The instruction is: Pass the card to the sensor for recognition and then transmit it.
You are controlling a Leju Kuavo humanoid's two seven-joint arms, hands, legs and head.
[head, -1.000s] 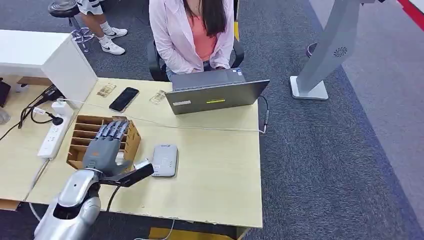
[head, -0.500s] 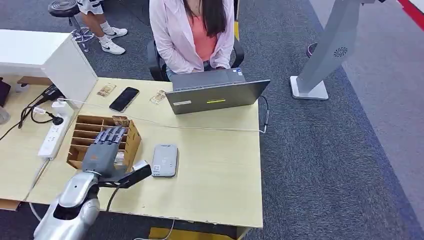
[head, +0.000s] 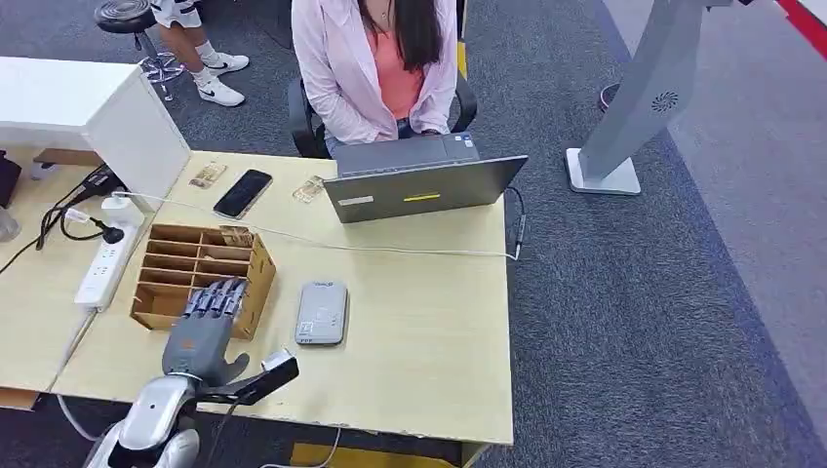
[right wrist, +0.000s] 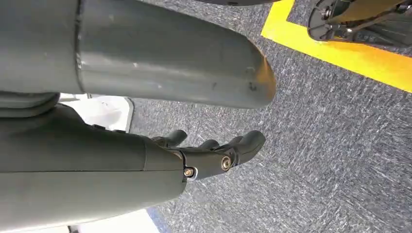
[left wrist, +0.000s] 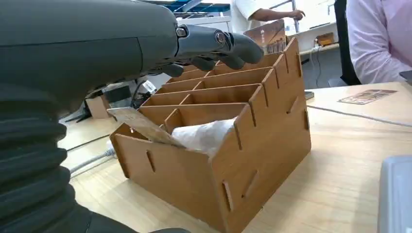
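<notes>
Your left hand (head: 205, 327) hovers empty, fingers spread, over the slotted wooden card rack (head: 166, 255); the left wrist view reveals a tan card (left wrist: 141, 125) inside. The right hand (right wrist: 214, 155) hangs loosely apart above grey carpet (right wrist: 330, 145).

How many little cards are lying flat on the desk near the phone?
2: one card left of the phone, one right of it. More may hide in the wooden box.

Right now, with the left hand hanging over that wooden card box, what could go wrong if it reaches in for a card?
1. The left hand is empty, fingers over the wooden box; the box looks light, so a push could slide or tip it.
2. The card in the near slot leans on crumpled white paper; the fingers might grab paper too.
3. The grey card reader lies close beside the box and could get bumped.
</notes>
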